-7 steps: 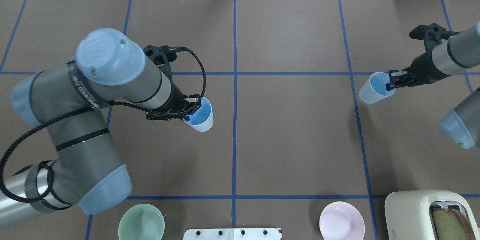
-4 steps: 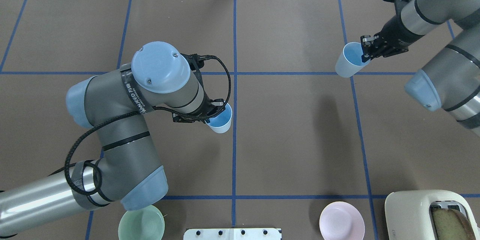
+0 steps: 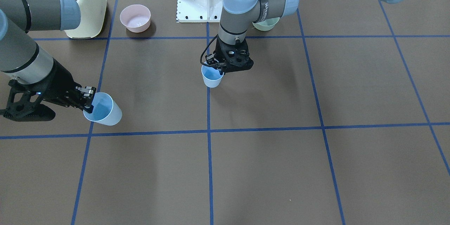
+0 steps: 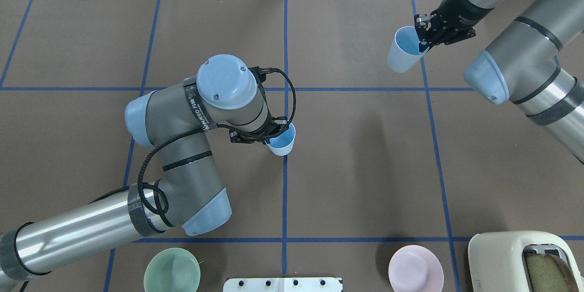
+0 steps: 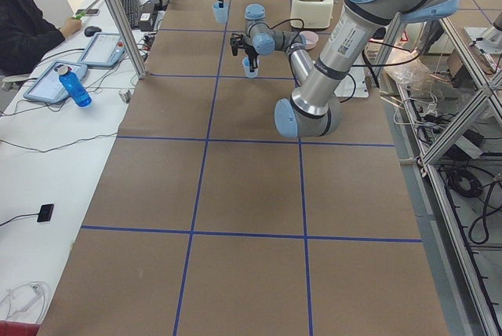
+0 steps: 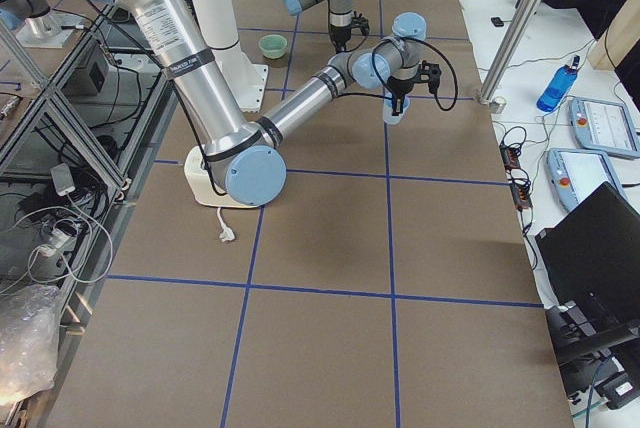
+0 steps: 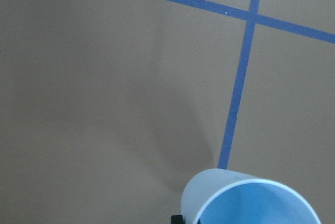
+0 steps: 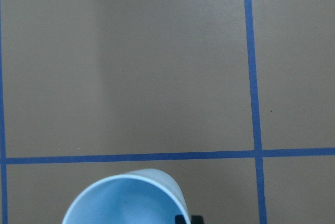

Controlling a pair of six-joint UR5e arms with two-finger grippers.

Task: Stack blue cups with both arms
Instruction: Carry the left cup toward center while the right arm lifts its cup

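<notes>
My left gripper [image 4: 275,133] is shut on the rim of one blue cup [image 4: 283,142] and holds it upright on the table's centre line. This cup also shows in the front view [image 3: 212,77] and in the left wrist view [image 7: 246,200]. I cannot tell whether its base touches the table. My right gripper [image 4: 423,39] is shut on the rim of the other blue cup [image 4: 402,57] and holds it about upright above the far right of the table. That cup also shows in the front view [image 3: 103,114] and in the right wrist view [image 8: 125,200]. The cups are far apart.
A green bowl [image 4: 172,271] and a pink bowl [image 4: 415,268] stand near the robot's edge, either side of the white base mount [image 4: 283,284]. A cream toaster [image 4: 511,255] holding a bread slice stands at the near right corner. Blue tape lines grid the brown table.
My left arm has carried its cup to the right, onto the centre line. My right arm has carried its cup away from the robot and to the left. Both grips are unchanged.
</notes>
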